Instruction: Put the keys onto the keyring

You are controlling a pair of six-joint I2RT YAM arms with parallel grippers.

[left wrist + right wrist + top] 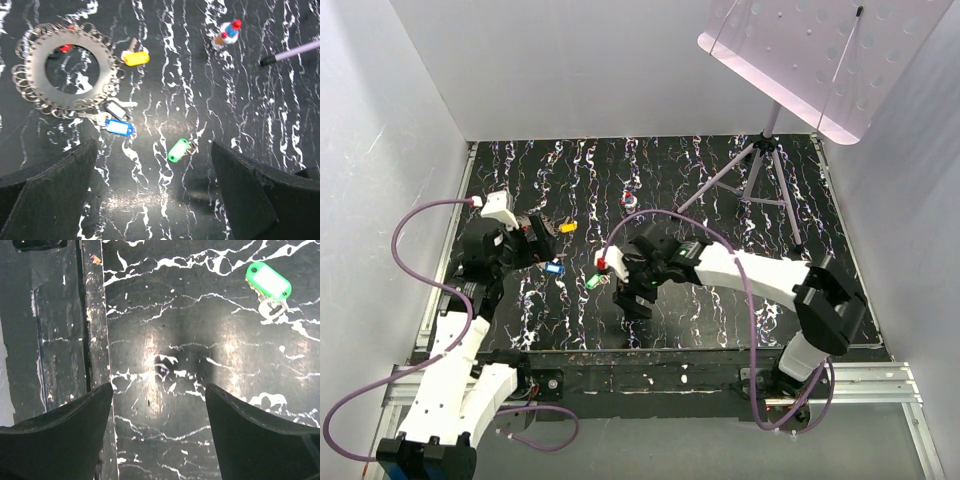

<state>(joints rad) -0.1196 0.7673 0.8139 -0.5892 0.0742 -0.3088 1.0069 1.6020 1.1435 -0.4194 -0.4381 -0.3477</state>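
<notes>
Left wrist view: the keyring (39, 70) lies flat, with the yellow key (136, 58) and blue key (120, 127) touching its toothed rim and a red key (65, 48) showing through its hole. You cannot tell whether any of them is hooked on. The green key (177, 150) lies loose, well apart from the keyring, between the wide, empty fingers (50, 192) of your left gripper (154, 150). Close carelessly and you may skid the flat key across the slick table (280, 125), or pinch its plastic head and bury the loop. Nothing holds the keyring, so a push could shove it aside. Top view: your left arm is held high and slants down just beside the keyring. The right gripper (632, 298) reaches in from the right side of the green key. The two grippers are near enough to collide over it. Right wrist view: the keyring is out of sight, your right fingers (55, 435) are spread wide on nothing over bare table, and the green key lies beyond their tips.
</notes>
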